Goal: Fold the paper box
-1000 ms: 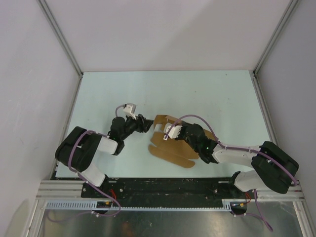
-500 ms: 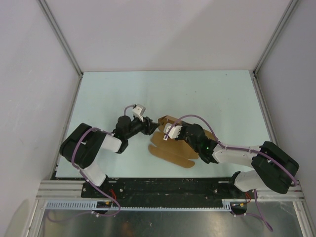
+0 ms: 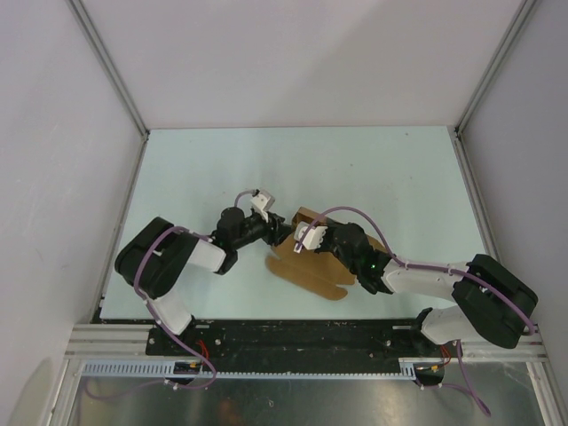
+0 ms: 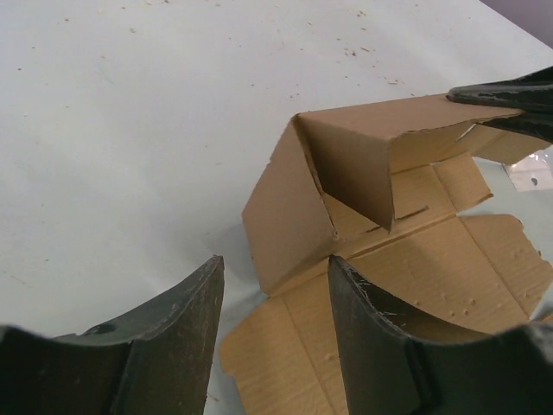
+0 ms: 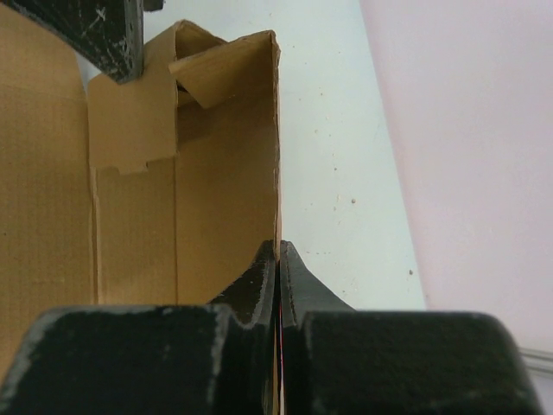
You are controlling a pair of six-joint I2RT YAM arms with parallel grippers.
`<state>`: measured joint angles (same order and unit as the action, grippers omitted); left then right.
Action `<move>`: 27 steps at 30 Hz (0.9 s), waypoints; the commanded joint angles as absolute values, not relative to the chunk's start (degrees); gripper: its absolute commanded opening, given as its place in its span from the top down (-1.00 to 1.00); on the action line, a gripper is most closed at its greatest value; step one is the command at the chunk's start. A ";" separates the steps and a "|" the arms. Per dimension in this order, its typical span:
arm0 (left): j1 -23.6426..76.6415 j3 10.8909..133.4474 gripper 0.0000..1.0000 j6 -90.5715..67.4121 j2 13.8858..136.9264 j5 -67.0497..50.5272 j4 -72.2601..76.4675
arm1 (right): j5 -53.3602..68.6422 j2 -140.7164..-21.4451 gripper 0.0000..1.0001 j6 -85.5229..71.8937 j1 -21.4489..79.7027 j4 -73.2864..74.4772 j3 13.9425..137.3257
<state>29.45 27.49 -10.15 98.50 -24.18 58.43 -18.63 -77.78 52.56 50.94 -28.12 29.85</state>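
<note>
In the top view the left gripper (image 3: pixel 279 232) reached in from 9 o'clock, its tip just beside the raised corner of the paper box (image 3: pixel 312 271). Its wrist view showed the fingers (image 4: pixel 177 333) spread apart and clenching nothing, with the folded corner standing just past them toward 12 o'clock and one finger over the flat sheet. The box lay a little to the 6 o'clock side of the centre of the pale table (image 3: pixel 195 169), partly folded: rounded flaps flat toward 6 o'clock, one wall upright toward 12 o'clock. The right gripper (image 5: pixel 277 259), coming from 4 o'clock, was pinched tight on that upright wall's top edge.
</note>
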 commanded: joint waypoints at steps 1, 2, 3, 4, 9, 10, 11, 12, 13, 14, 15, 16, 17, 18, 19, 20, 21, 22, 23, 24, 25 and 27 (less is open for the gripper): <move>30.67 28.74 -0.13 -7.47 98.88 -24.52 59.85 | -18.72 -77.08 1.00 51.59 51.68 -29.53 29.79; 30.76 28.65 -0.13 -7.47 98.88 -24.26 59.94 | -19.59 -77.17 1.00 51.68 51.68 -29.62 29.71; 30.76 28.57 -0.13 -7.38 98.88 -24.17 60.03 | -19.86 -77.34 1.00 51.68 51.68 -29.53 29.71; 30.76 28.22 -0.13 -7.30 98.88 -24.00 60.12 | -20.21 -77.52 1.00 51.77 51.68 -29.44 29.71; 30.76 27.60 -0.14 -6.94 98.96 -23.38 60.38 | -22.32 -78.66 1.00 51.94 51.68 -30.32 29.79; 30.76 27.51 -0.14 -6.86 99.05 -23.38 60.47 | -22.67 -79.01 1.00 51.86 51.68 -30.58 29.79; 30.76 27.51 -0.14 -6.68 99.05 -23.29 60.56 | -23.28 -79.36 1.00 51.86 51.68 -30.93 29.79; 30.85 27.34 -0.14 -6.24 98.97 -23.12 60.56 | -23.55 -79.71 1.00 52.03 51.77 -31.29 29.79; 30.85 27.33 -0.14 -6.07 98.96 -23.03 60.56 | -23.73 -79.89 1.00 52.21 51.68 -31.38 29.79; 30.76 27.33 -0.15 -5.89 99.14 -23.03 60.56 | -24.17 -80.07 1.00 52.38 51.77 -31.55 29.79; 30.85 27.51 -0.15 -5.54 99.14 -23.29 60.56 | -24.43 -80.68 1.00 52.56 51.77 -31.64 29.79; 30.76 27.51 -0.15 -5.45 99.23 -23.38 60.56 | -24.52 -80.94 1.00 52.65 51.68 -31.64 29.71; 30.76 27.60 -0.15 -5.19 99.40 -23.47 60.56 | -24.70 -81.12 1.00 52.73 51.68 -31.81 29.71; 30.85 27.60 -0.15 -5.10 99.49 -23.55 60.64 | -24.70 -81.56 1.00 52.73 51.77 -31.99 29.71; 30.76 27.51 -0.15 -5.01 99.58 -23.64 60.64 | -24.78 -81.74 1.00 52.73 51.68 -32.17 29.71; 30.76 27.60 -0.15 -4.92 99.67 -23.73 60.64 | -24.87 -81.83 1.00 52.73 51.59 -32.34 29.71; 30.67 27.42 -0.15 -4.57 99.58 -23.73 60.64 | -24.96 -82.00 1.00 52.73 51.59 -32.52 29.71; 30.67 27.42 -0.15 -4.40 99.67 -23.64 60.64 | -25.05 -82.18 1.00 52.91 51.59 -32.52 29.71; 30.67 27.25 -0.15 -4.05 99.67 -23.73 60.64 | -25.22 -82.35 1.00 53.00 51.50 -32.69 29.79; 30.67 27.25 -0.15 -3.87 99.67 -23.56 60.64 | -25.40 -82.70 1.00 53.17 51.50 -32.87 29.71; 30.67 27.16 -0.16 -3.78 99.75 -23.29 60.64 | -25.57 -83.05 1.00 53.35 51.59 -32.87 29.71; 30.59 27.16 -0.16 -3.52 99.84 -23.12 60.64 | -26.10 -83.49 1.00 53.79 51.50 -33.13 29.71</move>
